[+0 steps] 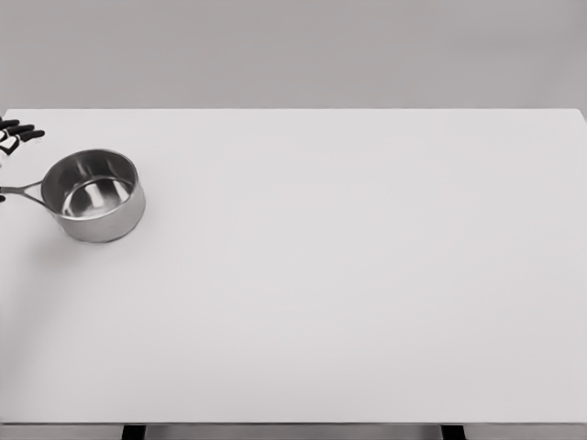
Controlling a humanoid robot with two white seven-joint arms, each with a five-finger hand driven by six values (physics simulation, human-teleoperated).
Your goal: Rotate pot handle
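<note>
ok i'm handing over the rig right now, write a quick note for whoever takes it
Left hand: at the far left edge, only dark fingertips in view, spread above the handle; whether anything grips the handle is cut off by the frame.
Right hand: out of view.
Pot: upright and empty at the table's far left, its handle pointing left off the picture edge.
Done: cannot tell if any rotation has happened.
Left: confirm a grip on the handle, then rotate it.
</note>
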